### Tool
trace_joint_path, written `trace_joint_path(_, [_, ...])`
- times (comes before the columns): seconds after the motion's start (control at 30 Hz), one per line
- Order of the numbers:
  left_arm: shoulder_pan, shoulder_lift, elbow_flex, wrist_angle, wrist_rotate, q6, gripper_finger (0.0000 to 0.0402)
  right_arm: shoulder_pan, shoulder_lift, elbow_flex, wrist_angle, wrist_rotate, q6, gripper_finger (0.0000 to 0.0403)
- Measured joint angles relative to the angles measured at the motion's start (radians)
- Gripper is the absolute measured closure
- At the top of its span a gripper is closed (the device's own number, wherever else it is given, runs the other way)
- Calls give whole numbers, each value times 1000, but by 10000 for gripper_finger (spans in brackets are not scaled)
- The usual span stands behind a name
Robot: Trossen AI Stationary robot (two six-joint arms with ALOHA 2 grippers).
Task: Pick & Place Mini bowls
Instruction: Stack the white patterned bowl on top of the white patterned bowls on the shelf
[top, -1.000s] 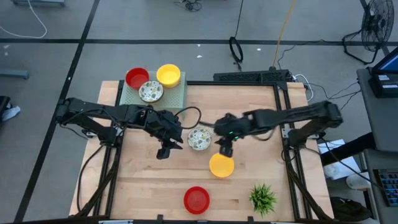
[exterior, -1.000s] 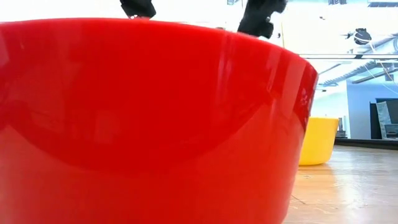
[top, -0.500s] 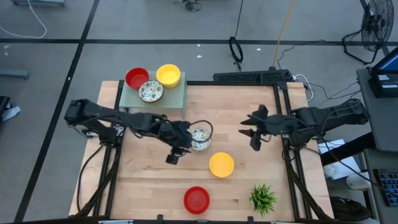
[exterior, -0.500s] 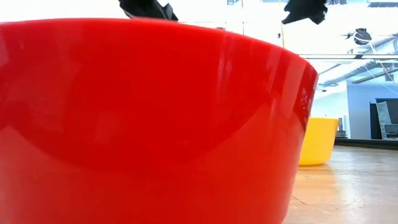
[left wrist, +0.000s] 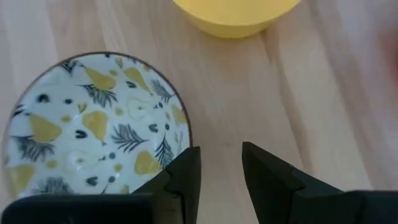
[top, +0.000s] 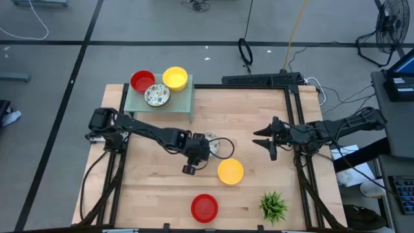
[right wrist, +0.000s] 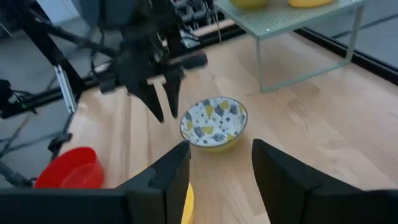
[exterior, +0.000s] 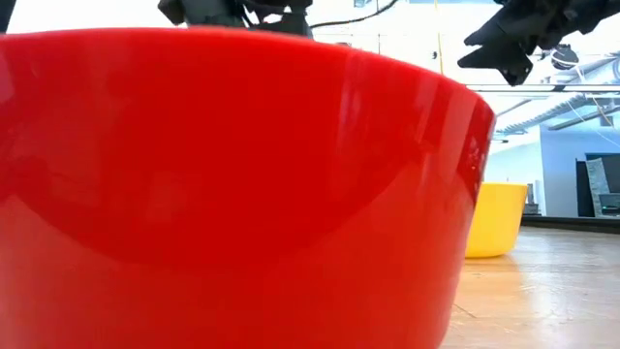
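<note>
Because a red bowl [exterior: 232, 194] fills the low view, most is hidden — left gripper [left wrist: 221, 177] part-open beside the patterned bowl [left wrist: 93, 127] mid-counter; right gripper [right wrist: 221, 165] open, empty, near the right edge.

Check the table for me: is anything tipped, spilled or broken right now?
Nothing stands out. The patterned white bowl, the plain yellow bowl and the plain red bowl sit upright on the wooden table; the small green plant stands upright too.
</note>
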Motion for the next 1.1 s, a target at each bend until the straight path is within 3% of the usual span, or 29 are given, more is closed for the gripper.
trace_joint_path(0.33, [0, 81, 0, 24, -133, 7, 279, 0, -54, -107, 107, 0, -35, 241])
trace_joint_path(0.73, [-49, 35, 1, 50, -134, 28, 279, 0, -53, -108, 111, 0, -86, 242])
trace_joint_path(0.93, [-58, 44, 2, 104, -270, 86, 279, 0, -53, -108, 111, 2, -146, 241])
trace_joint_path(1.1, [-18, 52, 0, 106, -279, 76, 279, 0, -53, -108, 109, 1, -187, 243])
